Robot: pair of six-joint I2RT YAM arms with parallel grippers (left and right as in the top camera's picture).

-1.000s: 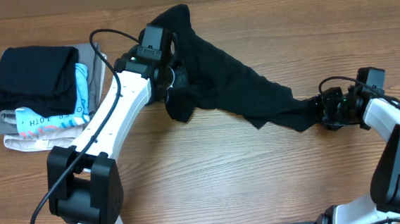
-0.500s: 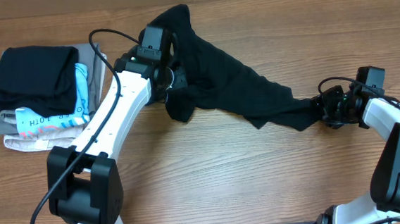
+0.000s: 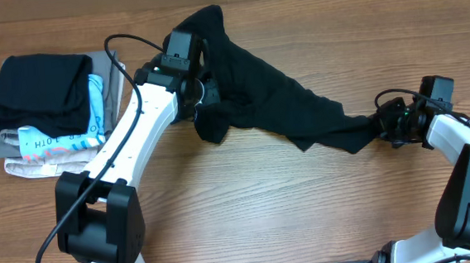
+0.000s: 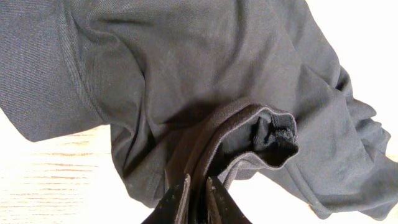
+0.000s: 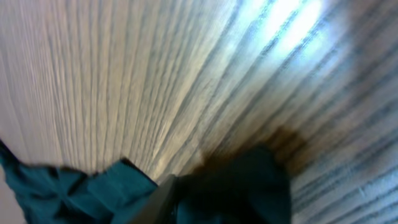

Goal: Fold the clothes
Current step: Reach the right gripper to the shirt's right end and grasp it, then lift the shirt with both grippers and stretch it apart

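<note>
The black T-shirt (image 3: 266, 96) lies crumpled and stretched in a band across the wooden table, from the far middle to the right. My left gripper (image 3: 202, 96) is shut on a bunched fold of it at its left part; the left wrist view shows the fingers (image 4: 197, 190) pinching a rolled hem of the dark T-shirt (image 4: 205, 74). My right gripper (image 3: 381, 127) is shut on the T-shirt's right end. In the right wrist view the fabric (image 5: 249, 186) fills the jaws, blurred, just above the table.
A stack of folded garments stands at the left: a black one (image 3: 37, 91) on top, a light-blue-and-white printed one (image 3: 61, 135), grey and beige ones (image 3: 30, 162) beneath. My left arm (image 3: 128, 147) runs diagonally beside the stack.
My right gripper has shifted slightly with the T-shirt end. My left gripper has not moved.
</note>
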